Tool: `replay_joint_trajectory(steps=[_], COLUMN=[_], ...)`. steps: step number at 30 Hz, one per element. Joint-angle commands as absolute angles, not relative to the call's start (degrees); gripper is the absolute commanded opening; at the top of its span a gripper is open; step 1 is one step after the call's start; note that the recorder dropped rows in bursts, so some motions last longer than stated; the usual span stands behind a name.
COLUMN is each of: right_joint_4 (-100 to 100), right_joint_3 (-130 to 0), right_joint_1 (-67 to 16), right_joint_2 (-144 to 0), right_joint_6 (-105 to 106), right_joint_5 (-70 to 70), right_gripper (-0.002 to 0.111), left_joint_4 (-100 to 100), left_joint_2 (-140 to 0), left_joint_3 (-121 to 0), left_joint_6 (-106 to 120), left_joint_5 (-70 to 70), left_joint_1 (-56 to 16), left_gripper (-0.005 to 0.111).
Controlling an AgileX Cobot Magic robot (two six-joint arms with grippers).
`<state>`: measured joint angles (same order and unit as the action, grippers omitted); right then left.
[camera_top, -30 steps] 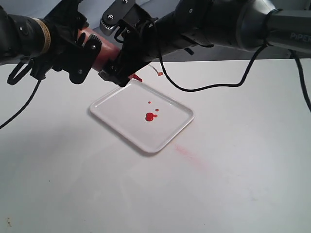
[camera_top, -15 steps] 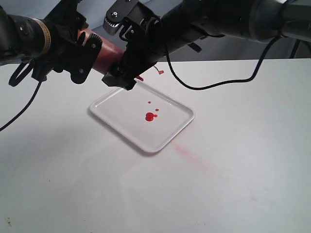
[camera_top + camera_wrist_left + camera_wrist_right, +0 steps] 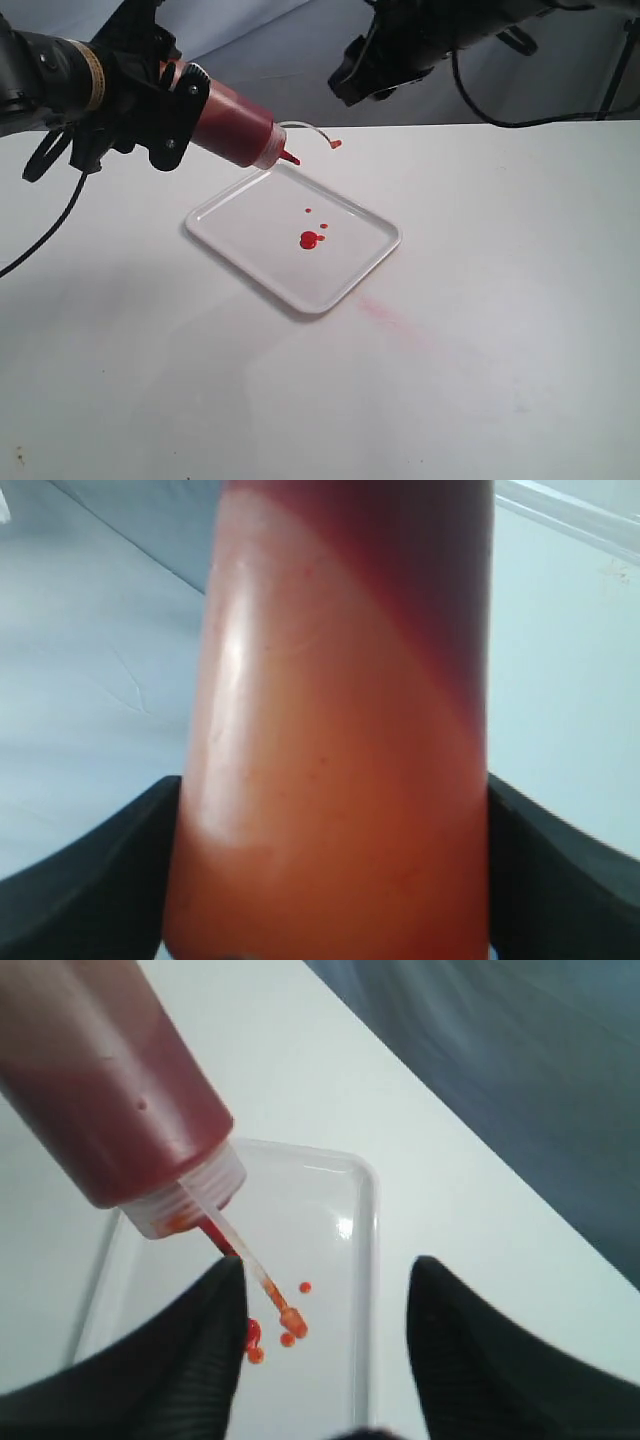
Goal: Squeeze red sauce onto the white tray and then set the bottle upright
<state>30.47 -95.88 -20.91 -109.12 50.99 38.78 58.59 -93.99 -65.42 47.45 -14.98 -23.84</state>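
Note:
The bottle (image 3: 232, 125) hangs tilted in the air, its red nozzle pointing down over the far left corner of the white tray (image 3: 355, 275). My left gripper (image 3: 172, 108) is shut on its base end, and the bottle (image 3: 340, 730) fills the left wrist view between the black fingers (image 3: 95, 875). The small cap (image 3: 334, 144) dangles on its tether. Red sauce (image 3: 309, 240) lies as one blob and a few drops in the tray's middle. My right gripper (image 3: 348, 88) is raised behind the tray, open and empty. In its own view the right gripper (image 3: 325, 1265) looks down on the bottle (image 3: 110, 1090) and sauce drops (image 3: 288, 1338).
A faint pink smear (image 3: 388, 318) marks the white table just off the tray's near right edge. Black cables (image 3: 45, 228) trail from both arms at the left and back. The table's back edge meets a grey wall.
My right gripper has come off the bottle's neck and pulled up and back to the right. The bottle stays tilted in the left gripper; the sauce on the tray looks the same.

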Motion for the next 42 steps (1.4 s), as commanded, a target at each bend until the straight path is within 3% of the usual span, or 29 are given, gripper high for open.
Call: replay_joint_trajectory(steps=[1,4,10,19,29,33,35,37,40,42], right_joint_4=[34.4,36.1,42.7,72.0,94.9,99.5,99.9,99.9,99.9,99.9], right_joint_3=[-92.9,-90.2,-84.7,-74.7,-61.9,-58.7,-58.7,-58.8,-61.7,-63.8], right_joint_1=[-18.1,-16.8,-13.9,-11.4,-4.6,-5.9,-7.8,-9.9,-12.8,-14.6], right_joint_2=[-108.6,-108.4,-108.4,-108.2,-108.2,-109.3,-111.4,-114.5,-119.9,-121.3], right_joint_6=[52.4,52.7,54.4,78.9,100.4,104.5,102.6,97.8,87.4,85.8], right_joint_5=[39.2,36.6,32.7,35.4,55.6,67.1,70.0,70.0,70.0,70.0], right_gripper=[0.020,0.000,0.000,0.000,0.000,0.001,0.012,0.040,0.096,0.105], left_joint_4=[57.3,57.3,56.8,53.0,51.0,51.0,51.0,51.0,51.0,51.0], left_joint_2=[-93.3,-93.3,-93.3,-93.3,-89.7,-87.3,-87.3,-87.3,-87.3,-87.3], left_joint_3=[-65.5,-64.5,-63.1,-60.1,-53.8,-52.9,-52.9,-52.9,-52.9,-52.9], left_joint_6=[46.1,44.9,38.6,35.9,29.4,28.6,28.6,28.6,28.4,28.2], left_joint_5=[-13.8,-13.5,-11.8,-11.4,-5.7,-3.7,-2.8,-3.0,-3.1,-3.4], left_joint_1=[-23.9,-23.9,-23.9,-23.9,-23.9,-24.0,-24.4,-25.5,-26.4,-26.4], left_gripper=[0.000,0.000,0.000,0.000,0.000,0.000,0.000,0.000,0.000,0.000])
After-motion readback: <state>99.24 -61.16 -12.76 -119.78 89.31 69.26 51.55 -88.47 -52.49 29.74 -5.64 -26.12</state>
